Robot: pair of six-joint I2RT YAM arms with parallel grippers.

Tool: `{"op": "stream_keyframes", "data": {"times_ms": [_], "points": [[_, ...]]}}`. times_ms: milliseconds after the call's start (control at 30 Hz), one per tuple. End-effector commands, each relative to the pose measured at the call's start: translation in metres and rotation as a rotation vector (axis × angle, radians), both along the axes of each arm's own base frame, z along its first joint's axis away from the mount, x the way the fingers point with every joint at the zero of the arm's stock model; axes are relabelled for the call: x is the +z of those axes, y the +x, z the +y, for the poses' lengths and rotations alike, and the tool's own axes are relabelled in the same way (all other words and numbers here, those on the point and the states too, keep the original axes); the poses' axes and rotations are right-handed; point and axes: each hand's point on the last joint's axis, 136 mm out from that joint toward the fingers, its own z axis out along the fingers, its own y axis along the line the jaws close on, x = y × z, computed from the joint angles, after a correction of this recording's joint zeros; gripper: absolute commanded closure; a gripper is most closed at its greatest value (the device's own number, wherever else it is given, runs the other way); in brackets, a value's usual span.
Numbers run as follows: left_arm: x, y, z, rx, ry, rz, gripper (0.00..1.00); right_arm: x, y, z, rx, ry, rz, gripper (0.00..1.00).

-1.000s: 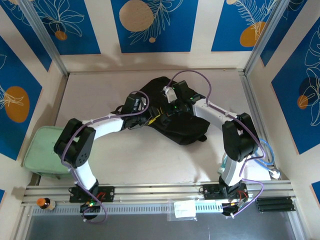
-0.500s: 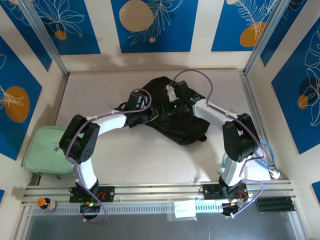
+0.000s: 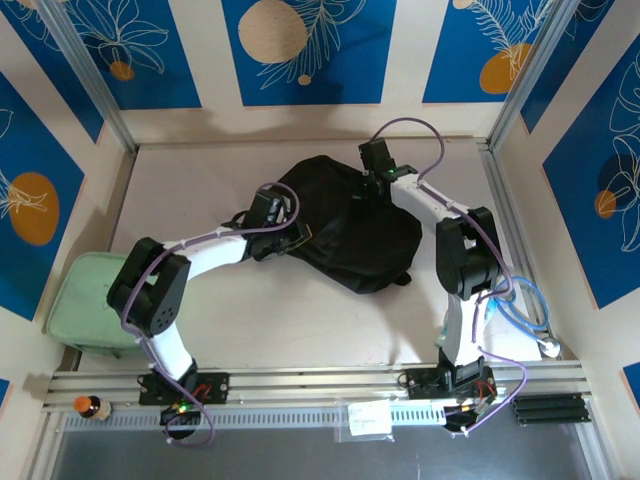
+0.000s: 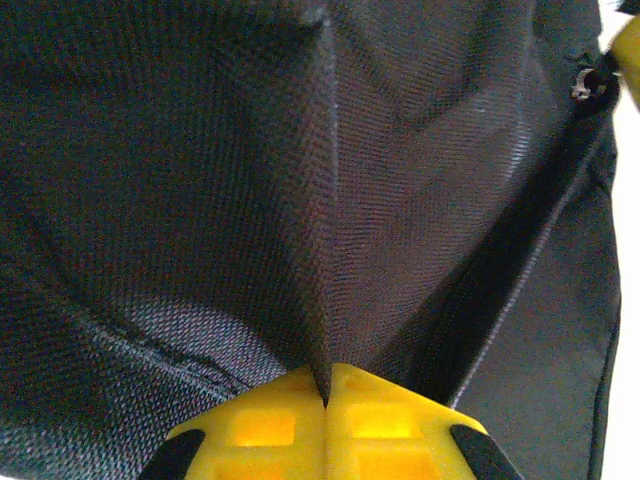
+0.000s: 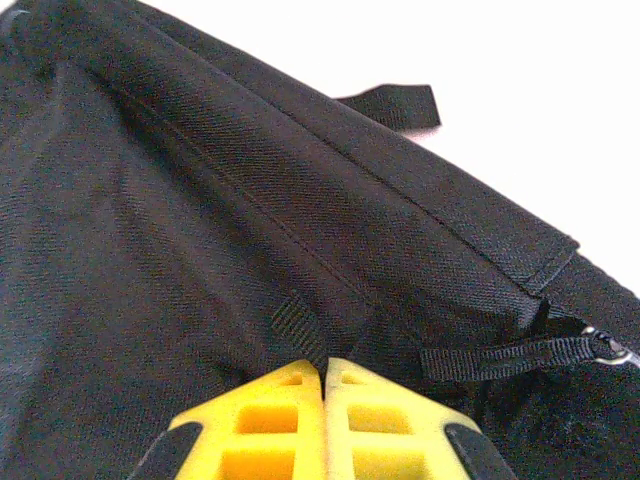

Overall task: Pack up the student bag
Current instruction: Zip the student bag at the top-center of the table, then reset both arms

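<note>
- Student bag [image 3: 350,235]: black, lying on table [image 3: 200,170].
- Left gripper [image 4: 325,385]: pinching a fold of bag fabric.
- Right gripper [image 5: 323,368]: pressed together at bag's far edge; fabric possibly caught.

A pale beige table top [image 3: 300,320] is enclosed by a back wall [image 3: 300,50], a left wall [image 3: 30,200] and a right wall [image 3: 600,180], on which blue fields, white leaf outlines and orange discs are printed. Aluminium posts [image 3: 85,75] are set at the rear corners. A slotted rail [image 3: 300,385] is mounted along the near edge. The scene is evenly lit.
</note>
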Motion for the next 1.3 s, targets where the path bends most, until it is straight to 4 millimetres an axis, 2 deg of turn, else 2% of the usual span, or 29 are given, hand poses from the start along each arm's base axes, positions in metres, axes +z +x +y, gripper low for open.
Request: {"op": "stream_keyframes", "data": {"times_ms": [0, 67, 133, 233, 267, 300, 400, 467, 600, 667, 767, 833, 900, 1000, 1100, 1200, 1267], "points": [[-0.006, -0.009, 0.014, -0.010, 0.072, 0.024, 1.00, 0.016, 0.023, -0.037, -0.158, -0.047, -0.053, 1.00], [0.000, 0.004, 0.018, -0.005, 0.076, 0.002, 1.00, 0.017, 0.023, -0.034, -0.162, -0.034, -0.049, 1.00], [0.007, 0.028, 0.026, 0.008, 0.102, -0.038, 1.00, 0.018, 0.022, -0.032, -0.174, -0.013, -0.035, 1.00], [0.023, 0.064, 0.023, -0.051, 0.145, -0.124, 1.00, 0.021, 0.014, -0.024, -0.151, 0.043, -0.003, 1.00], [0.027, 0.073, 0.022, -0.064, 0.179, -0.149, 0.92, 0.024, 0.010, -0.022, -0.145, 0.059, 0.002, 1.00], [0.031, 0.082, 0.021, -0.073, 0.210, -0.179, 0.82, 0.028, 0.006, -0.022, -0.148, 0.070, -0.003, 0.90], [0.052, 0.098, 0.027, -0.052, 0.266, -0.271, 0.60, 0.052, -0.006, -0.028, -0.152, 0.108, -0.070, 0.58], [0.066, 0.099, 0.038, -0.028, 0.323, -0.325, 0.47, 0.072, -0.016, -0.035, -0.154, 0.131, -0.119, 0.45], [0.096, 0.086, 0.076, 0.041, 0.473, -0.421, 0.26, 0.105, -0.039, -0.061, -0.162, 0.095, -0.216, 0.23], [0.108, 0.075, 0.102, 0.095, 0.567, -0.466, 0.14, 0.113, -0.053, -0.078, -0.180, 0.033, -0.261, 0.03], [0.117, 0.054, 0.147, 0.199, 0.721, -0.529, 0.00, 0.118, -0.073, -0.107, -0.227, -0.026, -0.326, 0.01], [0.121, 0.039, 0.173, 0.254, 0.806, -0.582, 0.00, 0.116, -0.086, -0.130, -0.296, -0.071, -0.376, 0.01], [0.117, 0.020, 0.199, 0.294, 0.902, -0.611, 0.00, 0.107, -0.101, -0.155, -0.369, -0.092, -0.413, 0.01], [0.109, -0.004, 0.229, 0.335, 0.996, -0.647, 0.00, 0.087, -0.123, -0.184, -0.457, -0.094, -0.443, 0.01], [0.098, -0.023, 0.253, 0.393, 1.072, -0.701, 0.00, 0.065, -0.145, -0.202, -0.507, -0.083, -0.473, 0.01], [0.086, -0.040, 0.276, 0.442, 1.103, -0.676, 0.00, 0.040, -0.157, -0.206, -0.469, -0.100, -0.457, 0.01], [0.079, -0.046, 0.283, 0.444, 1.106, -0.667, 0.01, 0.025, -0.160, -0.207, -0.445, -0.122, -0.436, 0.01]]}}
